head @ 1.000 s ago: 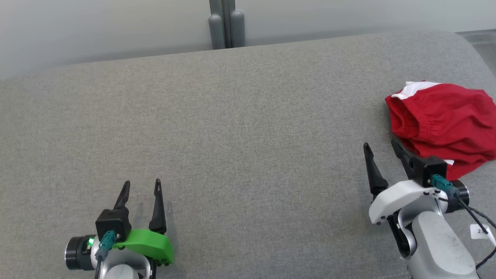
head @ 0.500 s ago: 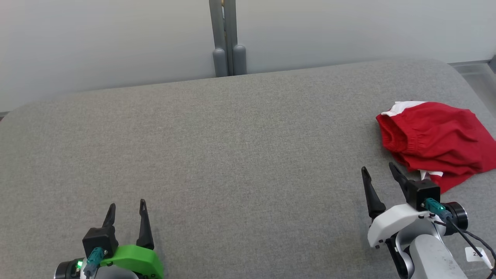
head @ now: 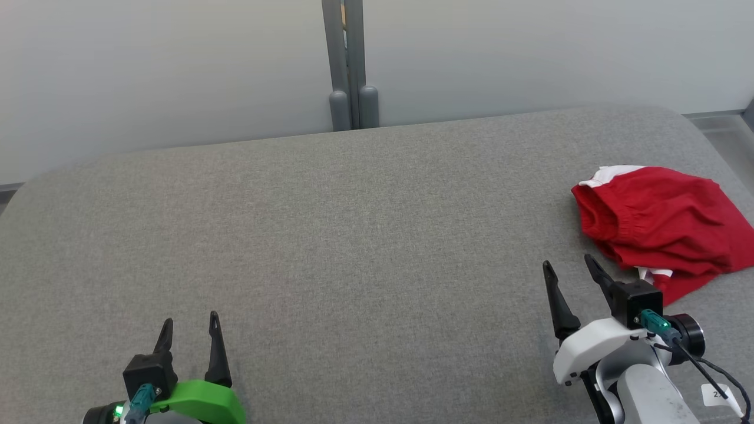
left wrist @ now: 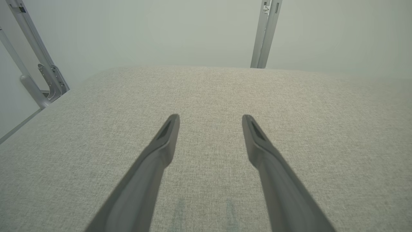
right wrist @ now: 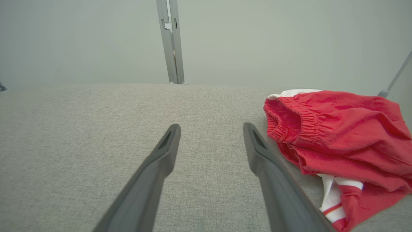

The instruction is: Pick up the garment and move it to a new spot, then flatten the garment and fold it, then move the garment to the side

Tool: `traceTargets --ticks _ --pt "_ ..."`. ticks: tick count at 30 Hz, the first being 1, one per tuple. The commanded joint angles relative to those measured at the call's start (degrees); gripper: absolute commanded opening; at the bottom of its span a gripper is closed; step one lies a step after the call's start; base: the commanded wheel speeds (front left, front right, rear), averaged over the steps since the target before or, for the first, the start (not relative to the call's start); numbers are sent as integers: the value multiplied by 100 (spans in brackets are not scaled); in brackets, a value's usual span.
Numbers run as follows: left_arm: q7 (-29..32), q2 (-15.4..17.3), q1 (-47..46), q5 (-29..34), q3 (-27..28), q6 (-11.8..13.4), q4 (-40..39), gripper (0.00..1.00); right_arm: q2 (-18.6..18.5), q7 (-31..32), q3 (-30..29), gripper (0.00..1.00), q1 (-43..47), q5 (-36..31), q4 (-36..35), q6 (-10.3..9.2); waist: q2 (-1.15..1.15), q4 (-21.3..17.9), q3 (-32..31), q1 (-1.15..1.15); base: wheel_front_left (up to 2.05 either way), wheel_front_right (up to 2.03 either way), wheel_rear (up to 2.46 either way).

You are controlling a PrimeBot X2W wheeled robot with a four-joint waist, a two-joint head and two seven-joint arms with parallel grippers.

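Observation:
A crumpled red garment with white trim and an elastic waistband lies at the right end of the grey cushion. From the right wrist it shows as red shorts just right of my fingers. My right gripper stands open, empty, a little left of and nearer than the garment, apart from it. At the lower left my left gripper is open with nothing in it, far from the garment. The left wrist view has its open gripper over bare fabric.
A pale wall with a grey upright post runs behind the cushion. The cushion's rounded right edge drops off just beyond the garment. A slanted metal frame stands off the left end.
The head camera has tilted up, so the whole scene slid down the picture. Both grippers have drawn back toward me, and the right fingers now sit farther from the garment.

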Motion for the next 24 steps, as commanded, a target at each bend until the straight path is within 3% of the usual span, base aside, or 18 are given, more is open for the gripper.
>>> traceTargets --ticks 1,24 --pt "6 21 75 28 14 -13 -31 100 0 -15 13 100 90 18 -40 -8 0 8 2 0 0 0 0" --pt "0 2 -11 -46 4 -89 -20 100 15 -1 152 100 10 118 -113 0 0 -9 43 0 0 0 0"
